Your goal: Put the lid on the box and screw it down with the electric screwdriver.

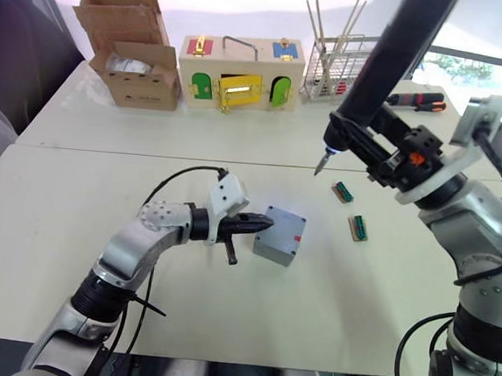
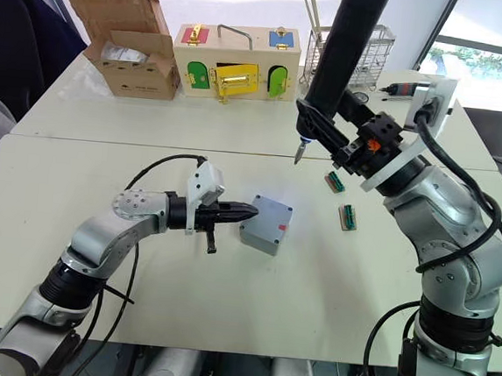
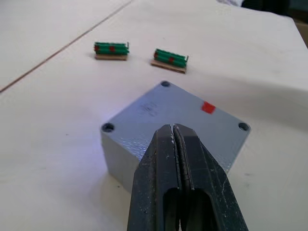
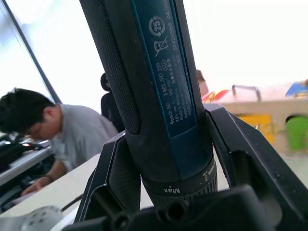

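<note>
1. The left end effector [image 1: 261,221], fingers pressed together and empty, hovers just above the edge of the box [image 1: 279,235], likely to steady it.
2. The lid [image 3: 175,114] already sits on the box, hiding any contents.
3. The right end effector [image 4: 168,159] grips the electric screwdriver [image 1: 380,67], bit raised beyond the box, apparently ready for the corner screws.

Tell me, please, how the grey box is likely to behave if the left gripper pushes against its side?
The box would probably slide rather than tip: it sits flat and squat on the smooth table. It looks like light plastic, so a nudge from the shut left gripper may shift or turn it. The lid sits flush, but whether it would stay on I cannot tell.
</note>
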Robot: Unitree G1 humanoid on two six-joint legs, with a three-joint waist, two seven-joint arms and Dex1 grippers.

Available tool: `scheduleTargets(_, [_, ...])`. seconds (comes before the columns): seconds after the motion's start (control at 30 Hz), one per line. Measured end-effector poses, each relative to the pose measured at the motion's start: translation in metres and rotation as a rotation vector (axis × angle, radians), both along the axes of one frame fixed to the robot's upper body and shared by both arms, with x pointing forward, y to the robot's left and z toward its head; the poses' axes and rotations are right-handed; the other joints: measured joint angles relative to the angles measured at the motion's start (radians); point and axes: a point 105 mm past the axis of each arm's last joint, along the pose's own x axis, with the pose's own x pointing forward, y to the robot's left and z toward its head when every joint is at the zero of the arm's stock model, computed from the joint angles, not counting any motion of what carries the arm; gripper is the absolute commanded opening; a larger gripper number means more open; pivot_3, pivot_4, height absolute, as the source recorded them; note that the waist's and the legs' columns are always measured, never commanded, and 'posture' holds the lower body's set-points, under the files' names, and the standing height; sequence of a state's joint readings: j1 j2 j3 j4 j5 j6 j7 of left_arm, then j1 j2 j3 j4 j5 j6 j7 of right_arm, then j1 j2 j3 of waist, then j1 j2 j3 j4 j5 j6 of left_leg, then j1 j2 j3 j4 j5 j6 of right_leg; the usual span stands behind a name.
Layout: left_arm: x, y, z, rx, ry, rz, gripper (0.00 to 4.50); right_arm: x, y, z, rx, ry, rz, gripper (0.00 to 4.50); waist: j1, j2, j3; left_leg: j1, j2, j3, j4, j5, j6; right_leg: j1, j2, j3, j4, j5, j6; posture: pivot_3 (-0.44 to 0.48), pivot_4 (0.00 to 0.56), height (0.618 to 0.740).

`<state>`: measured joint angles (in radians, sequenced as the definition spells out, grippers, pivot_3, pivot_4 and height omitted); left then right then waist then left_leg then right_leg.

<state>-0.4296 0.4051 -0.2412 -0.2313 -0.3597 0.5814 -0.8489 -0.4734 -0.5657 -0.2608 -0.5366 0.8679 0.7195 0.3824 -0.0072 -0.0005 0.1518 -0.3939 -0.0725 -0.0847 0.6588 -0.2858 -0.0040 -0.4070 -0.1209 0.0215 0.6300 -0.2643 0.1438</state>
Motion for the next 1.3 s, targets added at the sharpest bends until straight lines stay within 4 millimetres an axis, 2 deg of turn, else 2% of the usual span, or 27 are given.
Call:
scheduleTargets(0.13, [-0.004, -0.003, 0.015, -0.044, -0.017, -0.016, 0.00, 0.018, -0.020, -0.010, 0.032, 0.151, -0.099, 1.86, 0.003, 0.000, 0.001, -0.002, 0.000, 0.000, 0.002, 0.000, 0.000, -0.001, 0.000, 0.000, 0.000, 0.000, 0.000, 0.000, 0.150, 0.730])
scheduleTargets(0.23, [-0.013, -0.005, 0.025, -0.053, -0.007, -0.060, 0.00, 0.026, -0.047, -0.003, -0.035, 0.250, -0.182, 1.86, 0.004, 0.002, 0.002, -0.008, 0.000, 0.001, 0.004, 0.001, -0.002, -0.006, -0.001, 0.000, 0.000, 0.000, 0.000, 0.000, 0.150, 0.730])
scheduleTargets(0.27, [-0.018, -0.006, 0.029, -0.039, -0.009, -0.091, 0.00, 0.027, -0.062, 0.000, -0.102, 0.300, -0.223, 1.86, 0.007, 0.005, 0.004, -0.012, -0.001, 0.001, 0.005, 0.003, -0.004, -0.009, -0.001, 0.000, 0.001, 0.000, 0.000, 0.000, 0.150, 0.730])
scheduleTargets(0.3, [-0.025, -0.005, 0.033, -0.015, -0.020, -0.132, 0.00, 0.026, -0.088, 0.001, -0.187, 0.380, -0.297, 1.86, 0.018, 0.005, 0.004, -0.015, -0.001, 0.001, 0.006, 0.003, -0.005, -0.012, -0.001, 0.000, 0.001, 0.000, 0.000, 0.000, 0.150, 0.730])
scheduleTargets(0.37, [-0.034, -0.003, 0.037, 0.018, -0.039, -0.174, 0.00, 0.019, -0.135, -0.003, -0.231, 0.526, -0.423, 1.86, 0.025, 0.004, 0.004, -0.016, -0.001, 0.001, 0.006, 0.003, -0.004, -0.011, -0.001, -0.001, -0.001, 0.000, 0.000, 0.000, 0.150, 0.730])
scheduleTargets(0.43, [-0.038, -0.007, 0.035, 0.022, -0.034, -0.199, 0.00, 0.011, -0.155, -0.025, -0.222, 0.695, -0.431, 1.86, 0.019, 0.004, 0.004, -0.015, 0.000, 0.002, 0.006, 0.000, 0.001, -0.010, -0.001, -0.001, -0.001, 0.000, 0.000, 0.000, 0.150, 0.730])
scheduleTargets(0.53, [-0.047, -0.021, 0.027, 0.033, -0.023, -0.261, 0.00, -0.002, -0.174, -0.078, -0.201, 0.996, -0.434, 1.86, 0.009, 0.004, 0.004, -0.013, 0.000, 0.005, 0.007, 0.000, 0.002, -0.009, -0.001, 0.002, 0.000, 0.000, 0.000, 0.000, 0.150, 0.730])
scheduleTargets(0.63, [-0.049, -0.027, 0.023, 0.045, -0.043, -0.274, 0.00, -0.015, -0.185, -0.121, -0.191, 1.233, -0.453, 1.86, 0.002, 0.011, 0.005, -0.014, 0.000, 0.005, 0.007, 0.000, 0.002, -0.011, -0.001, 0.002, 0.001, 0.000, 0.000, 0.000, 0.150, 0.730])
scheduleTargets(0.7, [-0.048, -0.028, 0.023, 0.049, -0.058, -0.265, 0.00, -0.018, -0.189, -0.132, -0.189, 1.292, -0.460, 1.86, -0.003, 0.012, 0.005, -0.014, 0.000, 0.005, 0.006, 0.000, 0.002, -0.012, -0.001, 0.002, 0.001, 0.000, 0.000, 0.000, 0.150, 0.730])
scheduleTargets(0.93, [-0.051, -0.030, 0.015, 0.057, -0.054, -0.259, 0.00, -0.001, -0.197, -0.131, -0.209, 1.317, -0.504, 1.86, -0.003, 0.012, 0.005, -0.015, 0.000, 0.005, 0.006, 0.000, 0.001, -0.013, -0.001, 0.002, 0.001, 0.000, 0.000, 0.000, 0.150, 0.730])
scheduleTargets(1.1, [-0.054, -0.031, 0.015, 0.062, -0.071, -0.253, 0.00, 0.004, -0.193, -0.147, -0.265, 1.350, -0.465, 1.86, 0.004, 0.011, 0.006, -0.015, -0.001, 0.005, 0.007, 0.002, -0.003, -0.013, -0.001, 0.002, 0.001, 0.000, 0.000, 0.000, 0.150, 0.730])
scheduleTargets(1.17, [-0.053, -0.031, 0.016, 0.062, -0.077, -0.244, 0.00, 0.006, -0.195, -0.147, -0.279, 1.351, -0.467, 1.86, 0.004, 0.010, 0.006, -0.015, -0.001, 0.005, 0.007, 0.003, -0.004, -0.013, -0.001, 0.002, 0.001, 0.001, 0.000, 0.000, 0.150, 0.730])
scheduleTargets(1.23, [-0.052, -0.031, 0.016, 0.064, -0.080, -0.236, 0.00, 0.007, -0.196, -0.147, -0.286, 1.354, -0.462, 2.86, 0.004, 0.011, 0.006, -0.015, -0.001, 0.005, 0.007, 0.003, -0.004, -0.013, -0.001, 0.002, 0.001, 0.001, 0.000, 0.000, 0.150, 0.730])
scheduleTargets(1.27, [-0.052, -0.031, 0.016, 0.063, -0.081, -0.232, 0.00, 0.007, -0.196, -0.147, -0.291, 1.350, -0.454, 3.04, 0.003, 0.010, 0.006, -0.015, -0.001, 0.005, 0.007, 0.003, -0.004, -0.013, -0.001, 0.002, 0.001, 0.001, 0.000, 0.000, 0.150, 0.730])
scheduleTargets(1.3, [-0.051, -0.031, 0.016, 0.056, -0.081, -0.223, 0.00, 0.008, -0.195, -0.146, -0.296, 1.346, -0.442, 3.43, 0.003, 0.010, 0.006, -0.015, -0.001, 0.005, 0.008, 0.003, -0.004, -0.012, -0.001, 0.002, 0.001, 0.001, 0.000, 0.000, 0.150, 0.730])
